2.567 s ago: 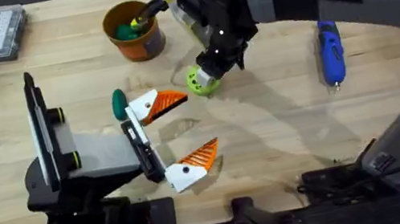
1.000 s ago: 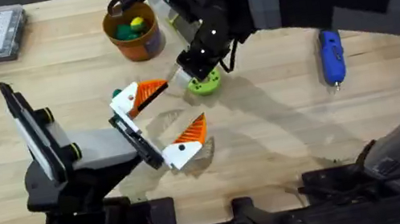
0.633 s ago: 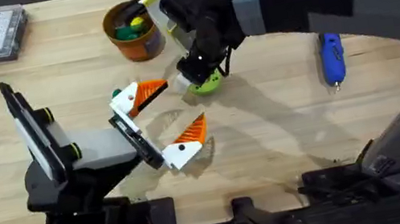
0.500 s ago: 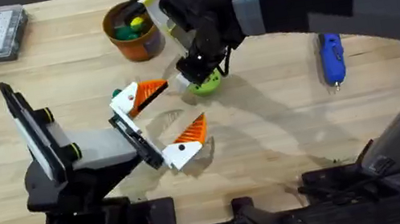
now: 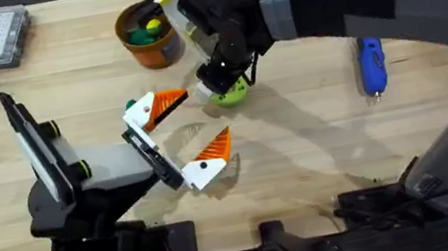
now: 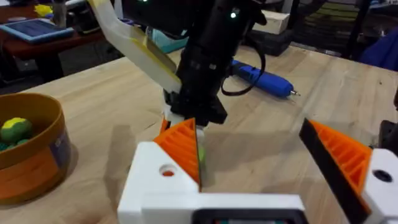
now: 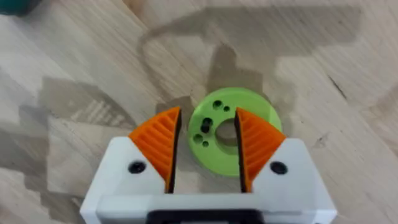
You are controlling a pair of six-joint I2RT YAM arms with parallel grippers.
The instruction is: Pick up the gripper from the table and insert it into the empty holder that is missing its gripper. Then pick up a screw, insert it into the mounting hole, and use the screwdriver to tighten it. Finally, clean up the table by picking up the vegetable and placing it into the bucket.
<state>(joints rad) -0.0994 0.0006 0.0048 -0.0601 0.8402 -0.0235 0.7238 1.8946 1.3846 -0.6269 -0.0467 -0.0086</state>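
Overhead, the right gripper (image 5: 218,79) is down over the vegetable (image 5: 231,94) in the middle of the desk (image 5: 319,146), just in front of the bucket (image 5: 150,36). This looks like the clean-up leg of the job, folks: the screwdriver (image 5: 369,57) lies flat on the far right side, well apart from the action, and I can't see a holder or a screw from here, so I can't vouch for those earlier steps. What's plainly left is getting that lime-green piece off the wood and into the bucket, which already has a yellow and a dark green piece inside.

Now the right wrist camera gives us the close look. The gripper (image 7: 205,146) has its orange pads (image 7: 158,143) a little apart, straddling one portion of the ring-shaped vegetable (image 7: 217,109): one pad sits outside the rim, the other over the centre hole. Whether the pads are biting yet or just bracketing it, I can't say for certain; the piece looks flat on the desk.

Meanwhile the left gripper (image 5: 183,141) waits nearby, its two fingers spread wide with nothing between them, just beside the vegetable on the near side. From its own camera you see the right arm's black wrist planted right ahead and the bucket (image 6: 28,152) off to one side.
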